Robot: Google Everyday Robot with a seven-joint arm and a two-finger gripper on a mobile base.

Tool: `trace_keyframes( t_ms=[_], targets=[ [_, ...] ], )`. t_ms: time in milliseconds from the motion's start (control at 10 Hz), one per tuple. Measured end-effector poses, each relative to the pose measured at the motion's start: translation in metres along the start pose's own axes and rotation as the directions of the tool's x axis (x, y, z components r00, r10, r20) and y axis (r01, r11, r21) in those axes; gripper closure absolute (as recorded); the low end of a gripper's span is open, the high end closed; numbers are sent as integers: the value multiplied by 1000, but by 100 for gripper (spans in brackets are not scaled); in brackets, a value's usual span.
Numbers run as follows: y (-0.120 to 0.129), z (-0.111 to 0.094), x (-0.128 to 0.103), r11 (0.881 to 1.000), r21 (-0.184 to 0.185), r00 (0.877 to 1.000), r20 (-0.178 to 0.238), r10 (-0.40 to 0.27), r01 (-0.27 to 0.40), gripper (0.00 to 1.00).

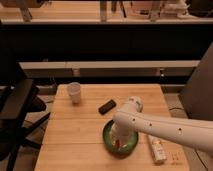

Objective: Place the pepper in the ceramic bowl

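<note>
The green ceramic bowl (129,146) sits on the wooden table (75,135), near its front edge and right of the middle. My white arm reaches in from the right, and its gripper (119,136) points down into the bowl, covering much of the inside. A small red-orange bit, the pepper (118,145), shows inside the bowl just under the gripper. I cannot see whether the gripper still touches it.
A small white cup (74,92) stands at the table's back left. A dark flat object (107,106) lies behind the bowl. A long white box with green print (158,149) lies right of the bowl. A black chair (15,115) stands to the left.
</note>
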Motion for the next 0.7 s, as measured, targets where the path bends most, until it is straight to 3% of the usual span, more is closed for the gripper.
trace_keyframes(
  t_ms=[700],
  targets=[
    [11,-10,6,1000,0,1000,1,21,-21,20]
  ],
)
